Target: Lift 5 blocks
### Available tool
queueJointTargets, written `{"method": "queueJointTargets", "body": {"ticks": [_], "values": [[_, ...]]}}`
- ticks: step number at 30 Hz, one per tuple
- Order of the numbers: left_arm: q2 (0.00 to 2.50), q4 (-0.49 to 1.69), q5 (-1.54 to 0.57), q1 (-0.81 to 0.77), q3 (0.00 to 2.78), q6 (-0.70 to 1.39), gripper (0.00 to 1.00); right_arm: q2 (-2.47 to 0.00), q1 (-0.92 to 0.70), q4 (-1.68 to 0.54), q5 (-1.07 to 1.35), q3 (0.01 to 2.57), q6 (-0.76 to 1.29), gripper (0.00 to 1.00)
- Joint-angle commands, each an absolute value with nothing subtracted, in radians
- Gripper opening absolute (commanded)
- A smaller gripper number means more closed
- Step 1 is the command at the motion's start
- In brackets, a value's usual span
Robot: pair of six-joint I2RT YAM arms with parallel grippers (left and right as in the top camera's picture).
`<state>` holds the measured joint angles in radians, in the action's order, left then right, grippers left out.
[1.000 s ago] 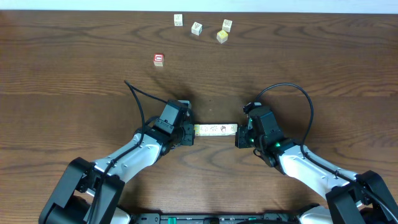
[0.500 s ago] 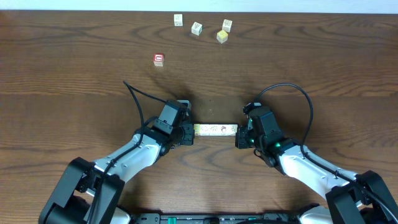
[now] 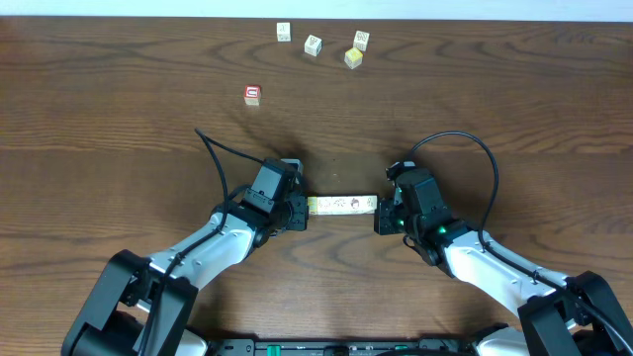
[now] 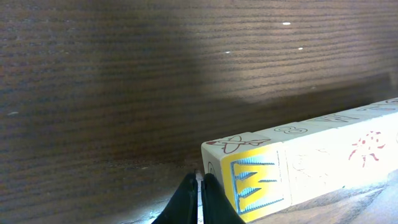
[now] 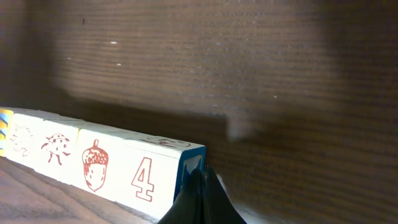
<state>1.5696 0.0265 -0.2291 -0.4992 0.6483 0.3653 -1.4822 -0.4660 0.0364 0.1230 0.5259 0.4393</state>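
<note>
Several cream and yellow blocks [image 3: 342, 205] form one straight row between my two grippers, held clear of the table with a shadow behind it. My left gripper [image 3: 306, 210] is shut, its closed tips pressed against the row's left end. The left wrist view shows those closed tips [image 4: 198, 190] beside the yellow-faced end block [image 4: 255, 183]. My right gripper [image 3: 379, 211] is shut too and presses the right end. In the right wrist view its tips [image 5: 200, 183] touch the blue end face of the block marked 4 [image 5: 146, 177], which has acorn and ladybird blocks beside it.
Loose cubes lie at the far edge of the table: white ones [image 3: 284, 32] [image 3: 313, 44] [image 3: 361, 40] and a yellow one [image 3: 353, 57]. A red-faced cube [image 3: 252, 94] sits apart to the left. Black cables loop over both arms.
The row and both grippers have not risen, and the shadow on the table behind the row looks the same. Both grippers stay shut.
</note>
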Motion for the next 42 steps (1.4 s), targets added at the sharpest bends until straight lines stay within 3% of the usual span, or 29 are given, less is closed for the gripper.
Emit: {"method": "queueJointTargets", "body": {"ticks": [1,42], "values": [[1.526,0.002,-0.382,-0.527,0.657,0.352,0.07,-1.483,-0.486,0.066,0.327,0.537,0.432,0.01],[1.406,0.006,-0.382,-0.527,0.659,0.356,0.07,-1.338,-0.486,0.008,0.323,0.563,0.429,0.01]]}}
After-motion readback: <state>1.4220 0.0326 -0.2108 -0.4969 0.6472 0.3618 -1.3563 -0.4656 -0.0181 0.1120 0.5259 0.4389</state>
